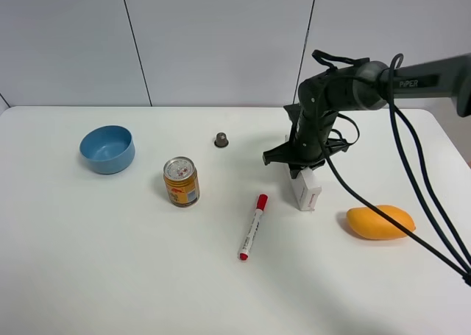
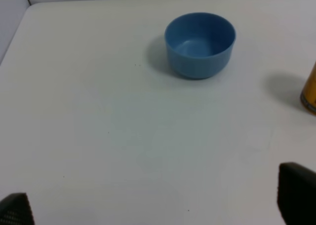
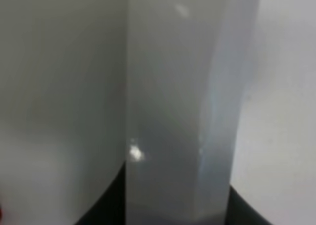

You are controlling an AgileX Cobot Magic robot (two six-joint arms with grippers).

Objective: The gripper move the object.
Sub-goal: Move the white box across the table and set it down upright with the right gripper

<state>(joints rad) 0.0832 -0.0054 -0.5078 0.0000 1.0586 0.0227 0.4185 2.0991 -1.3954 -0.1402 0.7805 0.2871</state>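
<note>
**Item:** white carton [image 1: 307, 190], lying on the desk [image 1: 110, 276] right of centre, between the marker [image 1: 252, 227] and the orange fruit [image 1: 380, 221].
**Right claw** [image 1: 297, 164]: down over the carton's middle, 2 fingers flanking it and apparently pinching it, though the close view is blurred.
**Left claw** [image 2: 155, 212]: spread wide, holding nothing.
**Handling:** confirm a square, firm grip, then lift level before travelling, clear of marker and fruit.

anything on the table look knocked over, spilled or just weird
Nothing stands out. The can and blue bowl stand upright, with no spill on the table. The marker and mango lie flat, and the carton lies flat with the right gripper over its middle.
</note>
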